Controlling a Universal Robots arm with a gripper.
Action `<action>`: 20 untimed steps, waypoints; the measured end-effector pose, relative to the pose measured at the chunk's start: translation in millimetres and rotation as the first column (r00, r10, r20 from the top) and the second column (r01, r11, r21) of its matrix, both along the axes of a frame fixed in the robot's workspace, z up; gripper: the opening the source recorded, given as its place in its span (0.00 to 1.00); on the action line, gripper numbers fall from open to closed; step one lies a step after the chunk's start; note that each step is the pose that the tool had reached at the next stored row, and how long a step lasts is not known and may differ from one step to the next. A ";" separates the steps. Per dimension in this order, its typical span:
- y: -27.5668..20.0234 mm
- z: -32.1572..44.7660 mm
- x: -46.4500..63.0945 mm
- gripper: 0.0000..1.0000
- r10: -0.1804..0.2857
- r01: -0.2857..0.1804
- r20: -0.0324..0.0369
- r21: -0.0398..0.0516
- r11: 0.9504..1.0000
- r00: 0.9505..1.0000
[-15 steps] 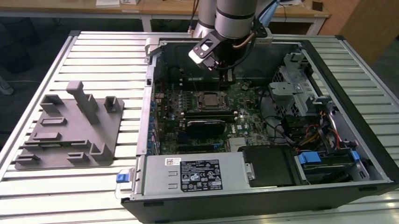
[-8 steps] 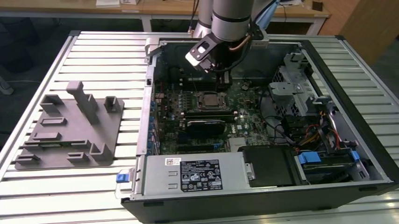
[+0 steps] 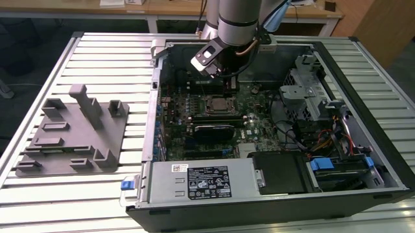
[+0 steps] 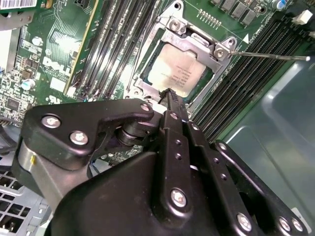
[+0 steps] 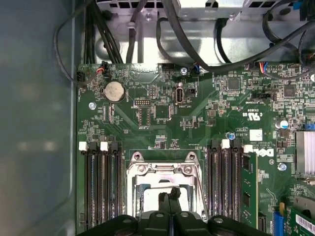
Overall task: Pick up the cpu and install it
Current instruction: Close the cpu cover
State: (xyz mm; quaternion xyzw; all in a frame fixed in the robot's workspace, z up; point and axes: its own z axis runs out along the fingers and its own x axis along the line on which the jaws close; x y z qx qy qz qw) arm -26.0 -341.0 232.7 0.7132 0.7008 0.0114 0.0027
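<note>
The cpu (image 4: 179,73) is a flat silver-grey square lying inside the metal-framed socket (image 4: 173,27) on the green motherboard. In the exterior view the cpu (image 3: 219,103) sits mid-board inside the open computer case. My gripper (image 4: 169,92) hangs just above the chip's near edge, black fingers pressed together and shut, with nothing between them. In the first wrist view the gripper (image 5: 170,192) points down over the socket frame (image 5: 162,162), and the pale cpu (image 5: 147,199) shows beside the fingertips.
Memory slots (image 5: 101,187) flank the socket on both sides. A thin metal lever rod (image 4: 268,55) sticks out from the socket. The case holds a power supply (image 3: 201,182), a drive cage (image 3: 311,92) and loose cables (image 3: 304,136). Grey fixture blocks (image 3: 71,131) stand at the exterior view's left.
</note>
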 end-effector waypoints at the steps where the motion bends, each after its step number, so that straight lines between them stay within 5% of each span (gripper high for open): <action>1: 0.0 0.0 0.0 0.11 0.000 0.000 0.000 0.000 1.000 1.000; 7: 0.0 -0.4 -1.1 0.11 0.000 0.000 0.000 0.000 1.000 1.000; 14: 0.1 -2.6 -16.2 0.11 0.000 0.000 0.000 0.000 1.000 1.000; 20: 0.1 -8.6 -17.3 0.11 0.000 0.000 -0.008 -0.002 1.000 1.000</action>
